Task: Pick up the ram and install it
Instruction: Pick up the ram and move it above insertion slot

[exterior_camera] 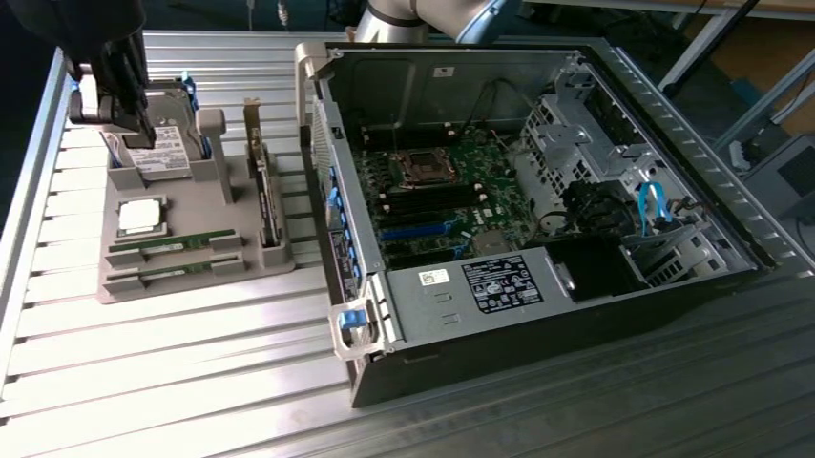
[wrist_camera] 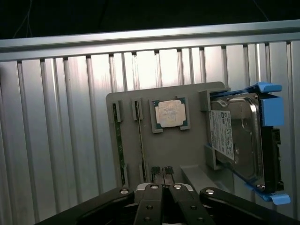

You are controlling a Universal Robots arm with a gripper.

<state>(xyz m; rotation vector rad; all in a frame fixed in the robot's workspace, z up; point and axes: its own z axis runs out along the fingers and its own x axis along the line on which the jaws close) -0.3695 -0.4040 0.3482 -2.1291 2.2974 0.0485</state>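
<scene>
The ram point(exterior_camera: 168, 245) is a thin green stick lying in a slot of the grey parts holder point(exterior_camera: 191, 205), on the exterior view's left, with a second green stick point(exterior_camera: 163, 274) in the slot beside it. In the wrist view the ram point(wrist_camera: 119, 145) shows edge-on in its slot. My gripper point(exterior_camera: 133, 124) hangs above the holder's far end, over the hard drive, well apart from the ram. Its fingers point(wrist_camera: 158, 174) are pressed together with nothing between them, so my gripper point(wrist_camera: 162, 172) is shut and empty.
The holder also carries a square silver processor point(wrist_camera: 169, 114) and a hard drive point(wrist_camera: 239, 140) in blue rails. An open computer case point(exterior_camera: 535, 200) lies on the exterior view's right, its motherboard point(exterior_camera: 427, 191) exposed with long memory slots point(exterior_camera: 410, 229). A ribbed metal table point(exterior_camera: 166, 363) lies underneath.
</scene>
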